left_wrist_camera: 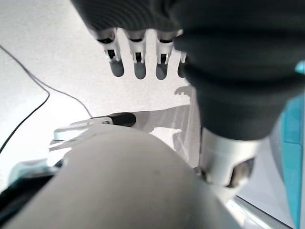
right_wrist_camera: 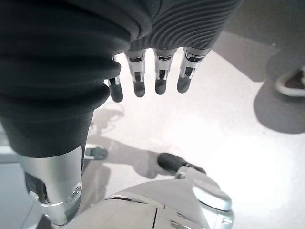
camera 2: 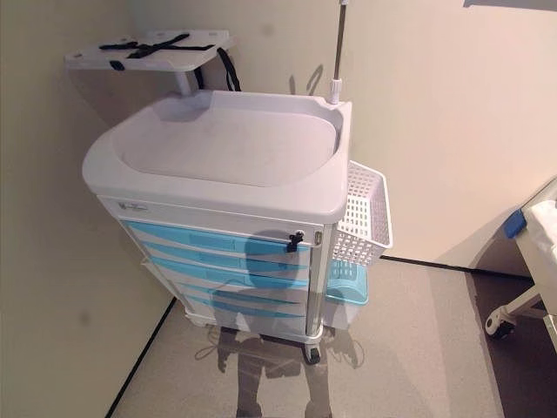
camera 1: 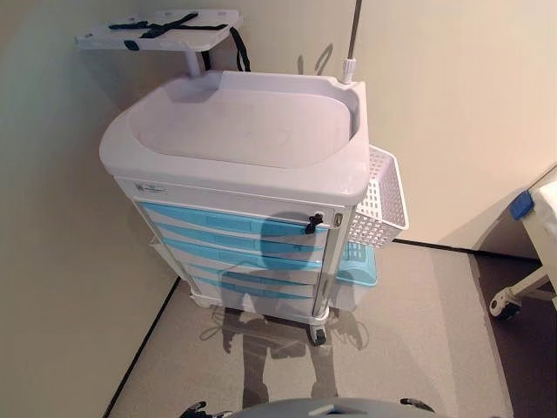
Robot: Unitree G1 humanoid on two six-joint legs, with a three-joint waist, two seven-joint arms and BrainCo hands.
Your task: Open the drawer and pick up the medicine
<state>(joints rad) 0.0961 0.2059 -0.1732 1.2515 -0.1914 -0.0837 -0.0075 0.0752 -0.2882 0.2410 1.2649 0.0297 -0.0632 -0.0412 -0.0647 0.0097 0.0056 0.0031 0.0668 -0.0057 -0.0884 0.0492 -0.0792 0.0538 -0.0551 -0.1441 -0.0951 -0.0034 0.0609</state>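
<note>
Drawers on the white cart sit closed at 12 o'clock, far from the left hand and right hand, both hanging with loose straight fingers, holding nothing.

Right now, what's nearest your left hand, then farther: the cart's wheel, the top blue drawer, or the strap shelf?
From the left hand, hanging low, by the left eye view:
1. Wheel, cart's bottom front.
2. Top blue drawer, higher up.
3. Strap shelf, back, highest.
</note>
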